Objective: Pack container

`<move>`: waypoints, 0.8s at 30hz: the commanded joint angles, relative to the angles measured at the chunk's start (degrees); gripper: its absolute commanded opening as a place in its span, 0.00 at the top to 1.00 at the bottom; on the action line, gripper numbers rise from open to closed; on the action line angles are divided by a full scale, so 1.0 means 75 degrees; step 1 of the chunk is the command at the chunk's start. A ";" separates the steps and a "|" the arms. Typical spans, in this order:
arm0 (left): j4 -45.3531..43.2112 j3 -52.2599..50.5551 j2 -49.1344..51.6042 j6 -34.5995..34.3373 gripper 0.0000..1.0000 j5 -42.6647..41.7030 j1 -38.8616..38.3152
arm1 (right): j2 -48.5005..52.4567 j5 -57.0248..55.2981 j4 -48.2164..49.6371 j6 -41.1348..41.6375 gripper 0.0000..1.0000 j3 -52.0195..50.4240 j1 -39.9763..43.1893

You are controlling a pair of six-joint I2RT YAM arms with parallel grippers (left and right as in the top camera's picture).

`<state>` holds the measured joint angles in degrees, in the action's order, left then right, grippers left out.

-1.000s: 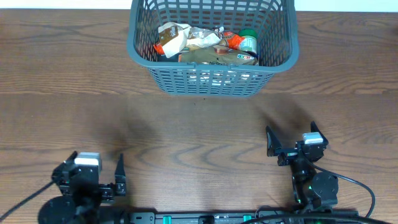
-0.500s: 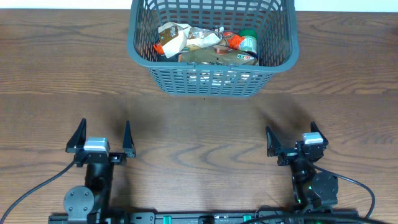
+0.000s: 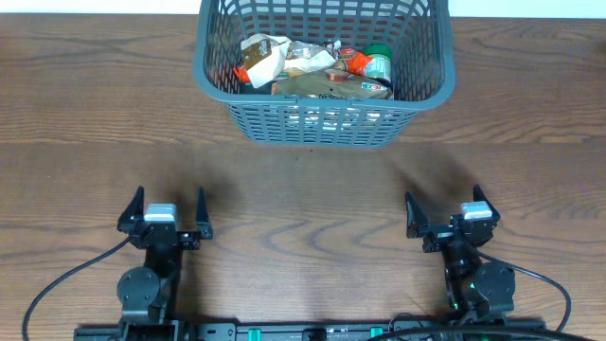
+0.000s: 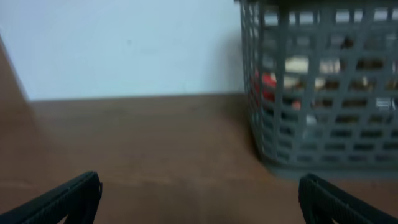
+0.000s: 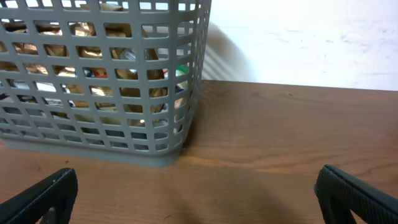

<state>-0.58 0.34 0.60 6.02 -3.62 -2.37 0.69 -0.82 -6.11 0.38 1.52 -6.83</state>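
Only overhead shows both whole: left pincer (image 3: pixel 169 197), right pincer (image 3: pixel 443 199), each wide, empty. Wrist views glimpse packets (image 3: pixel 312 71) through container (image 5: pixel 93 154) lattice.

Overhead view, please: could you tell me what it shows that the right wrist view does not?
Only overhead: the left gripper, open and empty, and the container seen down through its open top, with the packets piled on its floor.
Only right wrist: the container's base resting on the wood.
Both: the white wall behind the table, the container, the packets inside it, and the right gripper, open and empty.
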 commanded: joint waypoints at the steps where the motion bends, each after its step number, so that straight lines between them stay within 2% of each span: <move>1: 0.0475 -0.0015 -0.0067 0.0041 0.02 -0.1008 -0.0023 | -0.0055 0.0055 0.0009 -0.0029 0.01 -0.0044 0.0050; 7: 0.0449 -0.0015 -0.0067 -0.0230 0.02 -0.1518 -0.0023 | -0.0055 0.0055 0.0009 -0.0029 0.01 -0.0044 0.0050; 24: 0.0446 -0.0015 -0.0052 -0.0446 0.02 -0.1515 -0.0023 | -0.0055 0.0055 0.0009 -0.0029 0.01 -0.0044 0.0050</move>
<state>0.62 1.10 0.58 3.16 -13.17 -2.37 0.69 -0.82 -6.13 0.38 1.52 -6.83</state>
